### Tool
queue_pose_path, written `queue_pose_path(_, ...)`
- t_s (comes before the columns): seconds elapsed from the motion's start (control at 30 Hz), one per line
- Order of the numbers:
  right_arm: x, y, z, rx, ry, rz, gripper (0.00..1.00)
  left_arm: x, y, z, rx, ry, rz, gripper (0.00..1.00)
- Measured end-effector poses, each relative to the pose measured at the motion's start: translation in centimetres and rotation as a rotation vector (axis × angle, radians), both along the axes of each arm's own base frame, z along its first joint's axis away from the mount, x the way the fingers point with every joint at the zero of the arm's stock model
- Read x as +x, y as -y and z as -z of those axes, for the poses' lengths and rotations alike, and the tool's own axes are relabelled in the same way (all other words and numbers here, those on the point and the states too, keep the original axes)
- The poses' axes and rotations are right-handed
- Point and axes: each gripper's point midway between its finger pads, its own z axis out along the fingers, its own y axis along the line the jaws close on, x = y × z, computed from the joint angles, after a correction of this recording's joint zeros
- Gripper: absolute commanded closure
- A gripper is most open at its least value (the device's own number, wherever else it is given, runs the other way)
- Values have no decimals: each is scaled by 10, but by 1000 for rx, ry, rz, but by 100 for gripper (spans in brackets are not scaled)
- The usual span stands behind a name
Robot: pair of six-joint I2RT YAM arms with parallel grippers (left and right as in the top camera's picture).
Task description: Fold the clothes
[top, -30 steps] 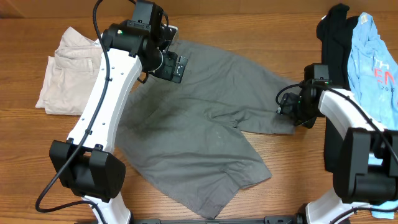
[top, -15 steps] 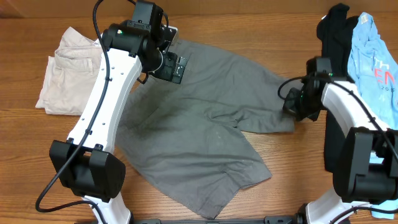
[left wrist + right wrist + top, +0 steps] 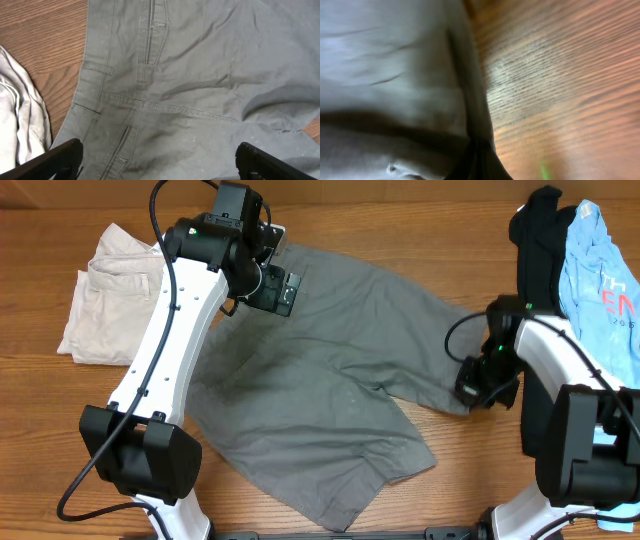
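Overhead, the clothes (image 3: 330, 380) lie spread flat on the wooden tabletop (image 3: 470, 480): one mid-grey pair of shorts in soft woven cloth, lightly creased, with the waistband at the far left and the two legs fanning toward the right and the near edge. The left jaws hang wide open above the waistband. In the left wrist view their dark fingers (image 3: 60, 155) stand far apart over stitched seams, a belt loop (image 3: 95, 67) and the fly (image 3: 150, 30). The right jaws are closed on the hem of the right leg, and the cloth edge runs straight into them in the right wrist view. Beige trousers (image 3: 105, 300) lie crumpled just beside the waistband. A light-blue printed shirt (image 3: 600, 280) and a black garment (image 3: 535, 240) are piled at the far right. Bare wood shows between the legs and along the near right.
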Motion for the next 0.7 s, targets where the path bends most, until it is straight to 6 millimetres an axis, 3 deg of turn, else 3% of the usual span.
queue_pose_path(0.03,-7,-1,8,0,-12,5,91,0,0,0,0,-2,0,0)
queue_pose_path(0.07,-12,-1,14,-2,-20,11,78,0,0,0,0,-2,0,0)
queue_pose_path(0.17,-23,-2,29,-5,-25,41,52,-1,0,0,1,-6,0,0)
queue_pose_path(0.23,-20,-2,29,-5,5,57,43,-2,0,1,0,-8,1,0)
queue_pose_path(0.4,-5,-2,24,-10,48,84,41,-2,0,1,-1,-9,2,0)
queue_pose_path(0.57,40,7,-9,-44,155,87,30,-2,0,1,-1,-9,2,0)
queue_pose_path(0.7,73,12,-30,-65,257,85,29,-2,0,0,-2,-7,2,0)
